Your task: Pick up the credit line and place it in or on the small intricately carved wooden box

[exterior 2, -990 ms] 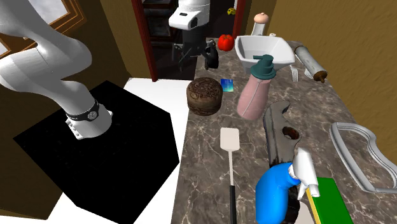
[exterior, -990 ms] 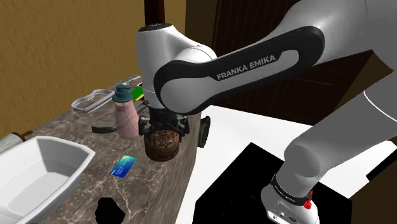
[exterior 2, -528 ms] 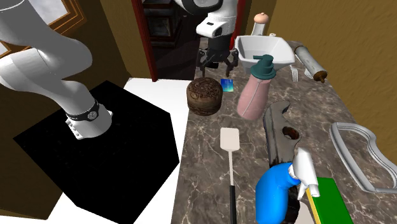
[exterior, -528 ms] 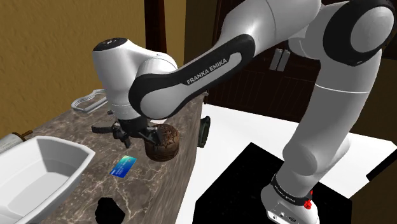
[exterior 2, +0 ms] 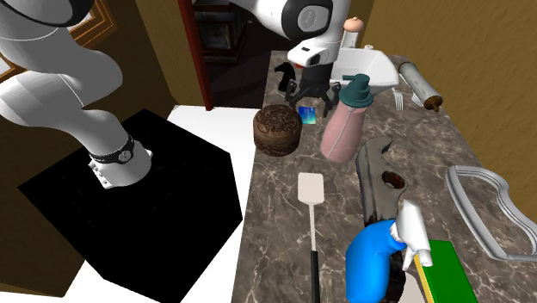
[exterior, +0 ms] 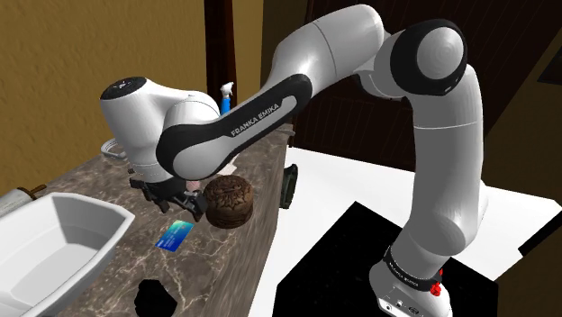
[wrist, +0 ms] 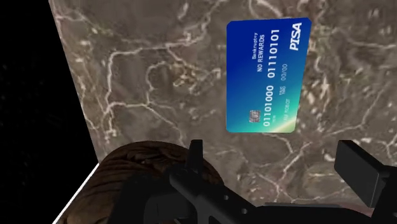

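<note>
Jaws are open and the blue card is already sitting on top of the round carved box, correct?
Not quite. The blue card is not on the carved box. It lies flat on the marble counter beside the box, as the wrist view shows. The jaws are open, as you say.

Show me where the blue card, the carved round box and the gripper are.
blue card (wrist: 266, 76): wrist view, middle of its printed face.
carved round box (exterior 2: 277, 121): second exterior view, on its carved lid.
gripper (wrist: 277, 156): wrist view, midway between its open fingertips.
</note>
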### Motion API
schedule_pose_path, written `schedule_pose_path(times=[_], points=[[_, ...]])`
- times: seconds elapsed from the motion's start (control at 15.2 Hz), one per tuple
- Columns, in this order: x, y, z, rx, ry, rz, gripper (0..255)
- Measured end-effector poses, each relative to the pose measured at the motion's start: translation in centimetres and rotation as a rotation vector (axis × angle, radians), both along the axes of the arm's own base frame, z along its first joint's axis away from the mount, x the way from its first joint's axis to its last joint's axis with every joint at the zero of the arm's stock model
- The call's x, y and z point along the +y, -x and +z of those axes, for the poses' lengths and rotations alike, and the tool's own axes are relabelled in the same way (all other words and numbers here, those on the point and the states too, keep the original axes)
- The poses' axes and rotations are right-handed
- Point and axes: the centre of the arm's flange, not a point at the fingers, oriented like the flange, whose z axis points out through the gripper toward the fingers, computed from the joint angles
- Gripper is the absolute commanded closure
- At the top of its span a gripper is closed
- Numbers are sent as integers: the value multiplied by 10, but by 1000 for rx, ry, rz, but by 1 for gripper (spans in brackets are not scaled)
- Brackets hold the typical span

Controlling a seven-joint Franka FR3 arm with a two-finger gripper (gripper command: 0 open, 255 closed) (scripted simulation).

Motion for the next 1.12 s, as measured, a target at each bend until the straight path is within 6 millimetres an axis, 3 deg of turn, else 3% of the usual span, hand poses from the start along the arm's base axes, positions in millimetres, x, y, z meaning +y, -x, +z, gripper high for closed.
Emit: schedule_pose_path(times=[0.26, 0.66, 0.73, 1.12], points=[[-3, -1, -20, 0, 1, -1, 0], [-3, -1, -24, -1, 0, -2, 0], [-3, -1, -24, -1, 0, -2, 255], [-3, -2, -22, -5, -2, -1, 255]])
